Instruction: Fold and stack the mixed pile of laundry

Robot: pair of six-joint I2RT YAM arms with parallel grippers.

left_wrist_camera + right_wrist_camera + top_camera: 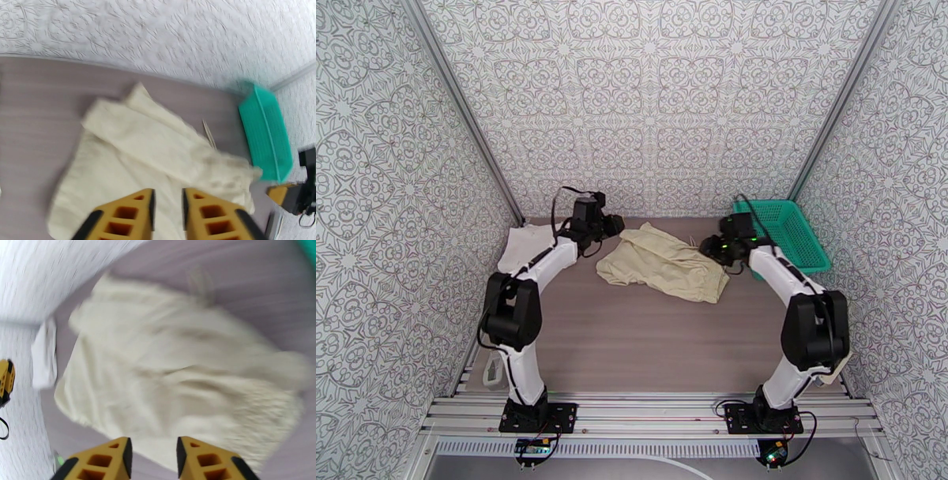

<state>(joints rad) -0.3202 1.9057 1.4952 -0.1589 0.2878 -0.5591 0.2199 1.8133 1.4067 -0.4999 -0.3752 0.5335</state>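
Shorts [663, 262] lie rumpled by the desk's [648, 339] far edge, with the left tool [168, 197] and right tool [154, 445] slightly parted and empty at opposite ends (placed, it seems, to pinch both sides for a fold); the T-shirt [525, 246] lies at the far-left corner.

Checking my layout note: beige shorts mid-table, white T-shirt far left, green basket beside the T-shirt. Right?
No. The green basket stands at the far right corner, on the opposite side from the white T-shirt, as the top external view shows. The beige shorts do lie in the middle, the T-shirt far left.
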